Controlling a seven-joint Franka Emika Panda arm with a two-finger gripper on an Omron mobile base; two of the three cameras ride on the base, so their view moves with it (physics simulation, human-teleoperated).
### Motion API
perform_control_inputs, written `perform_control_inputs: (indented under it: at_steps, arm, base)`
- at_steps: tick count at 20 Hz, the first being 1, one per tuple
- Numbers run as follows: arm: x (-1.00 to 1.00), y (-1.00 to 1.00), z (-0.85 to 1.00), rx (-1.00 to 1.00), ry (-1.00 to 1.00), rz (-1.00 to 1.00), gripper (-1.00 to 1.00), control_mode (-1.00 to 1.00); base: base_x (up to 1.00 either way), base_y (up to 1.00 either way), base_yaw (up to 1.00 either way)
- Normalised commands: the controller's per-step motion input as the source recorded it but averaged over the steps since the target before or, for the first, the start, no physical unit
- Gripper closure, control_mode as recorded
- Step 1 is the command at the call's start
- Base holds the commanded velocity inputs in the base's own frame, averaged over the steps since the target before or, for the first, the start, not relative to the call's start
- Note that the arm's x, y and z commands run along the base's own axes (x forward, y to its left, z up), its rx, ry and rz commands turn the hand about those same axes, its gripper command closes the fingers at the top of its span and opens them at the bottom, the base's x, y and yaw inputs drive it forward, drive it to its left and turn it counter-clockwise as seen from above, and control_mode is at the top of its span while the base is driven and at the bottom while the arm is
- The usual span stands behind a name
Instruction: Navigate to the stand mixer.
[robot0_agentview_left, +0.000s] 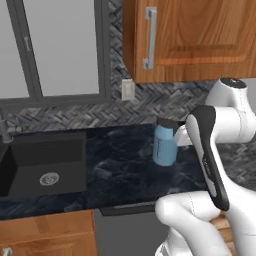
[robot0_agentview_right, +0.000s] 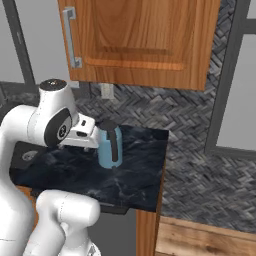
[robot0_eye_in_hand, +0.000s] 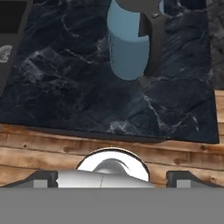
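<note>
A light-blue cylindrical jug (robot0_agentview_left: 164, 147) with a dark lid and dark handle stands upright near the back edge of the black, white-veined marble table (robot0_agentview_left: 120, 170). A dark square sink (robot0_agentview_left: 45, 165) is sunk into the table at its left end. The gripper (robot0_eye_in_hand: 112, 178) has its fingertips spread wide apart, pinching nothing.

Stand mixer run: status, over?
Fingers apart, holding nothing. No grey stand mixer on this stretch. Light-blue cylindrical jug with dark lid stands ahead on the black marble counter, dark sink left.
</note>
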Motion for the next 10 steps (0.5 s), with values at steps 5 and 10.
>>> perform_control_inputs:
  at_steps: [5, 10]
  arm:
    - [0.00, 0.00, 0.00, 0.00, 0.00, 0.00, -1.00, 1.00]
    - [0.00, 0.00, 0.00, 0.00, 0.00, 0.00, -1.00, 1.00]
  base:
    - [-0.06, 0.02, 0.62]
    - [0.00, 0.05, 0.78]
